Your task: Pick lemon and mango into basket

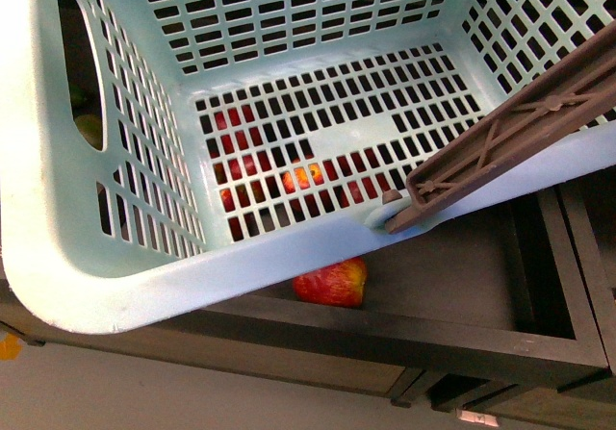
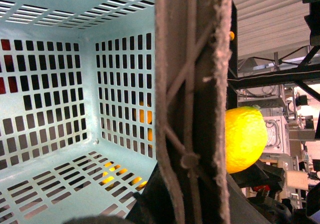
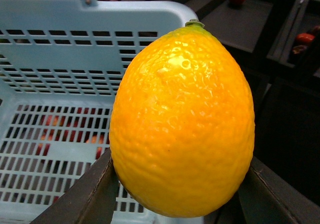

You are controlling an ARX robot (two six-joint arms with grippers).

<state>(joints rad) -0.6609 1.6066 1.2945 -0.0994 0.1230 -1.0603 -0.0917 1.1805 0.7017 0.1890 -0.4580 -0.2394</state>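
**Q:** Right gripper status?
**A:** The right gripper (image 3: 180,196) is clamped on the lemon (image 3: 182,119), with dark fingers (image 3: 85,199) at both flanks. The lemon sits just beside the basket (image 3: 100,11) rim, not on its floor.
**Q:** Left gripper?
**A:** Cannot tell; the brown handle (image 2: 192,103) crosses the middle of its view.
**Q:** Beyond?
**A:** A red fruit (image 1: 332,284) lies on the dark shelf (image 1: 452,276) beneath the basket.
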